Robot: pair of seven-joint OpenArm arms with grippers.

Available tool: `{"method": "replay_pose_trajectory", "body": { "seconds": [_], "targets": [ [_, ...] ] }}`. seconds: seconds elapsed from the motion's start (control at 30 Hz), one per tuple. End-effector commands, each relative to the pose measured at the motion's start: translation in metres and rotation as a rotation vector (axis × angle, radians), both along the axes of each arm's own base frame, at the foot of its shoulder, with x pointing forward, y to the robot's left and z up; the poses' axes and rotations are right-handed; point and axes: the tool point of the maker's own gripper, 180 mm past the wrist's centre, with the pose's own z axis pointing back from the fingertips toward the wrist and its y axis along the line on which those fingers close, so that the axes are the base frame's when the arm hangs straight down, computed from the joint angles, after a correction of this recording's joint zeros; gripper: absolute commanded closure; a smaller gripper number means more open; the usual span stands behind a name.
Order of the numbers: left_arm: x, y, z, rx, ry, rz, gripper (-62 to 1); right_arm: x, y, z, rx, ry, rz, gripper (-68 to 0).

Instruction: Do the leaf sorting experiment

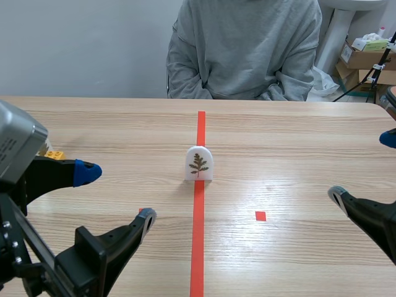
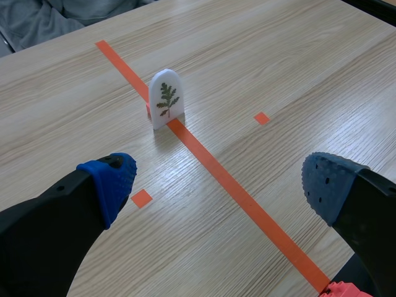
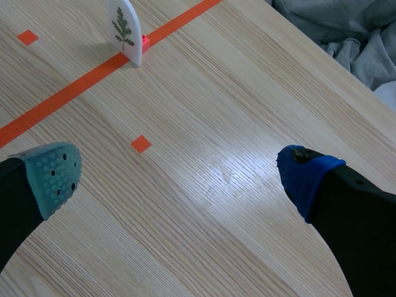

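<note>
White leaf card (image 1: 199, 163) stands upright on the orange-red centre line (image 1: 198, 247), well ahead of both arms. The left gripper (image 2: 219, 182) & right gripper (image 3: 179, 173) are spread wide, holding nothing. Risk: tall, prob. narrow-footed card — a glancing fingertip on approach likely topples it.

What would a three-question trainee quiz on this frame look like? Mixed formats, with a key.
1. True or false: the left gripper is shut on the leaf card.
2. Multiple choice: the leaf card is
A) standing upright on the long tape line
B) lying flat on a small tape square
C) held between the right gripper's fingers
3. Fill in: the right gripper holds nothing; its fingers are ____ (open or shut).

Key: 1 false; 2 A; 3 open.
</note>
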Motion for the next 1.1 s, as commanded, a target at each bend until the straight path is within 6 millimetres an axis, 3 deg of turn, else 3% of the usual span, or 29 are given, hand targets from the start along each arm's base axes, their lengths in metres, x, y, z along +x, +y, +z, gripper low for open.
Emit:
{"method": "replay_pose_trajectory", "body": {
  "seconds": [0.0,1.07],
  "targets": [
    [0.0027,0.0002,0.0081,-0.007,-0.027,0.000,-57.4,0.0039,0.0009,0.0079,0.014,-0.028,-0.002,-67.9],
    [0.0024,0.0014,0.0049,0.021,-0.029,-0.004,-57.4,0.0039,0.0008,0.0078,0.013,-0.028,-0.002,-67.9]
  ]
}}
